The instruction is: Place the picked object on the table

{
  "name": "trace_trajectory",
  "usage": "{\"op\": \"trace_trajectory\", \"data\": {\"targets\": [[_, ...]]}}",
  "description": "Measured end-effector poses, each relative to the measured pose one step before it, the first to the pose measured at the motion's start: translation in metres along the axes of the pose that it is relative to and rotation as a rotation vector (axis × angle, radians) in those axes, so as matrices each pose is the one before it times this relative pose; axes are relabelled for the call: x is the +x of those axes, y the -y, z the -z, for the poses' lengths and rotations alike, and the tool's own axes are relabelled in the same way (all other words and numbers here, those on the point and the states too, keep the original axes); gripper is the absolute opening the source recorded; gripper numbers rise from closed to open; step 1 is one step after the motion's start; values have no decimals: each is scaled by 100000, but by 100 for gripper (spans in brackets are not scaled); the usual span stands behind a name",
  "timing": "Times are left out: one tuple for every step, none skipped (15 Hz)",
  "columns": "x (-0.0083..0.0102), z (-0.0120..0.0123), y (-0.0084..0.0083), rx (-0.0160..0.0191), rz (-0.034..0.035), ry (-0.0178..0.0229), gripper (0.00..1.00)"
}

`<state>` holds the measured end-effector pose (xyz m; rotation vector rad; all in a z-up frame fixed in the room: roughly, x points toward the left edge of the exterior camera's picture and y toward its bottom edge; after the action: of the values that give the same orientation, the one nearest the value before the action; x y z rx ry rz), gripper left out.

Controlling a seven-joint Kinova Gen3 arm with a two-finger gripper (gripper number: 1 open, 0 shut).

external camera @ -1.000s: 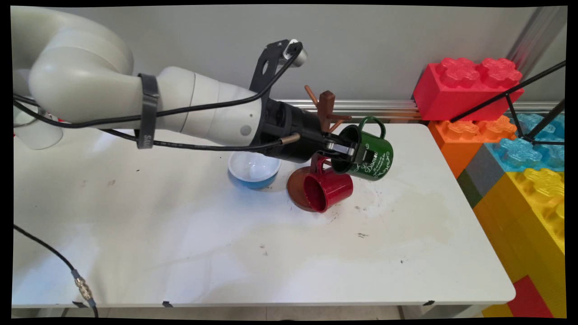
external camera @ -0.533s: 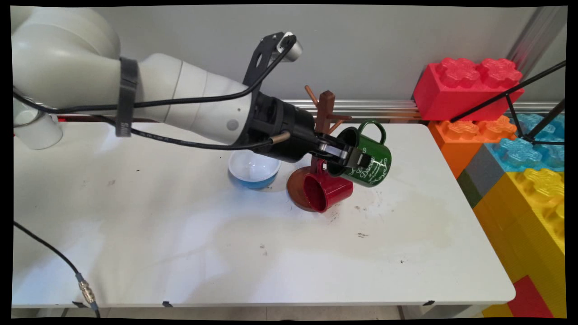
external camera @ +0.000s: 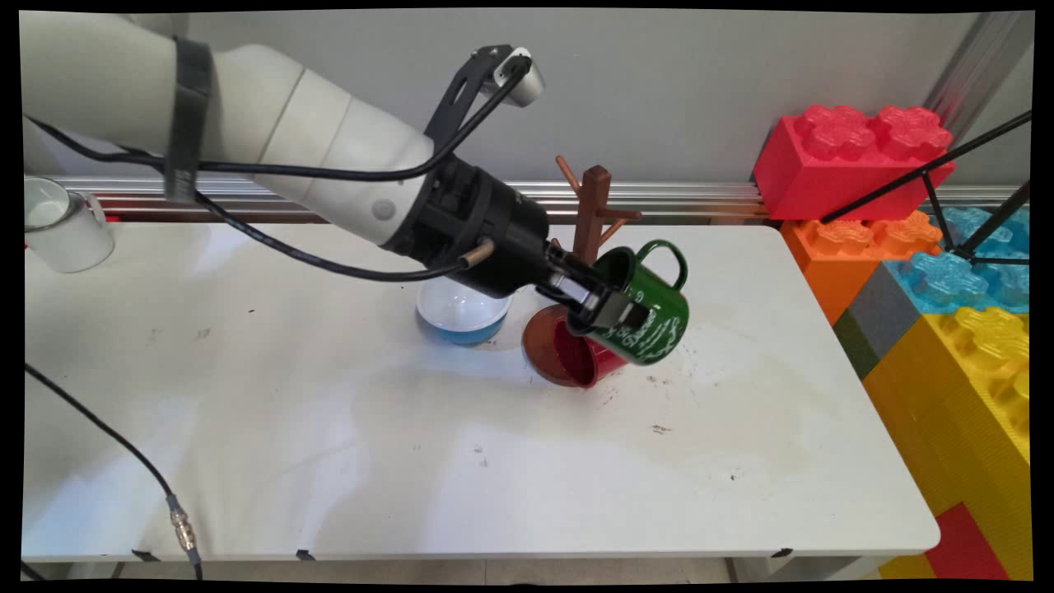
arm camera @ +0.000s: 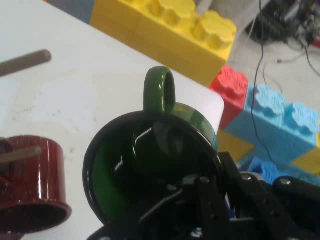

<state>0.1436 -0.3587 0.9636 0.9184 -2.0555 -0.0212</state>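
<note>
Because the green mug (external camera: 642, 317) is pinched only at its rim by the closed gripper (external camera: 605, 309) and hangs tilted just right of centre, it could be let slip or be knocked against the red mug (external camera: 580, 362) hung on the brown mug tree (external camera: 593, 214) close beside it. From left to right, a white mug (external camera: 62, 226) at the upper left, whose contents cannot be made out, and a blue bowl (external camera: 461, 317) with an empty white inside left of centre are seen. The red and green mugs are seen to be empty.
</note>
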Motion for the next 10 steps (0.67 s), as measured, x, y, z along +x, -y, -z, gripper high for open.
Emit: {"op": "trace_trajectory", "data": {"targets": [[71,193,-81,-20,-1154,1433,0],[41,308,-113,126,-1751,2328,0],[16,186,-67,98,-1153,1614,0],[-35,254,-95,384,-1845,2761,0],[-124,300,-72,775,-2200,3314,0],[-231,255,-54,1090,-2299,3563,0],[-219,135,-9,977,-1795,2703,0],[-250,86,-5,985,-1787,2702,0],[-306,42,-5,1274,-2114,3029,0],[-221,-19,-8,839,-1349,2080,0]]}}
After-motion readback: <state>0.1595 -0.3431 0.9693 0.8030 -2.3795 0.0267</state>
